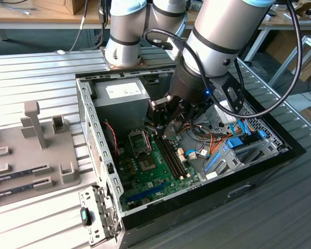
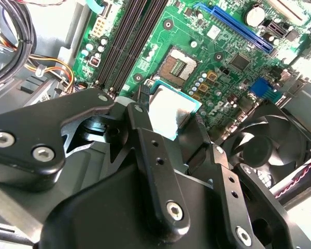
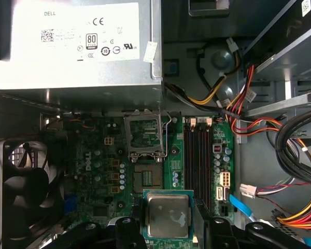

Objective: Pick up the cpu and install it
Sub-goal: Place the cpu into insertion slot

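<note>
My gripper (image 1: 166, 127) is clamped on the cpu (image 3: 167, 213). One black finger (image 2: 145, 135) presses against each of two opposite edges, and the chip's smudged silvery top faces the wrist cameras. I have it above the green motherboard (image 1: 155, 174), just beside the CPU socket (image 3: 146, 176) and not seated in it.

Going across the exterior view from its left, everything is placed from that socket. Well away from it, outside the computer, a grey fixture tray (image 1: 13, 155) carries two dark memory sticks (image 1: 20, 173). Nearer is the perforated steel wall (image 1: 96, 140) of the opened case. Just inside that wall a black cooling fan (image 3: 26, 181) sits on the side of the socket away from the memory slots (image 3: 197, 155).

Beyond the socket, toward the arm's base, is the grey power supply (image 3: 78, 46). The socket's metal load frame (image 3: 143, 132) is flipped open on that same side, leaving the socket uncovered.

The long black memory slots run alongside the socket on the exterior view's right, and there the gripper's body hangs over their far end.

Farther right of the socket, red, orange and yellow wires (image 3: 238, 104) crowd the bay beside the board, along with several blue connectors (image 1: 233, 145). The arm's own black cable (image 1: 295, 62) loops over that corner of the case.
</note>
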Available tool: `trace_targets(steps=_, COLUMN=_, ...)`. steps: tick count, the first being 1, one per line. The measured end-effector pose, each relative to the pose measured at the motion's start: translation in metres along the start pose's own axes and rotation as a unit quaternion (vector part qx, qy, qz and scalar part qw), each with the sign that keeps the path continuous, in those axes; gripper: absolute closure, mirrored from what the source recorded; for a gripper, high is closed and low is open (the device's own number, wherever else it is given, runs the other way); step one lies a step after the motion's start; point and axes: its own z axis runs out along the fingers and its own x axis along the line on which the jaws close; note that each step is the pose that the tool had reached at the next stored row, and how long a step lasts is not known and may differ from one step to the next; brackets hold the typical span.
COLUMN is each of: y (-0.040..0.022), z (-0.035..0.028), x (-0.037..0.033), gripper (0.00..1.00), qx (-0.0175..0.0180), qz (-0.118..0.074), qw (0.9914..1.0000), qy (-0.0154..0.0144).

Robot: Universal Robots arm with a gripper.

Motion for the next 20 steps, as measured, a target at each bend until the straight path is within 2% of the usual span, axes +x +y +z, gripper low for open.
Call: trace_targets(steps=20, y=-0.0017, z=0.0070, x=-0.0003, gripper=0.53, qx=0.0000, qz=0.000, qw=1.00000, qy=0.0000)
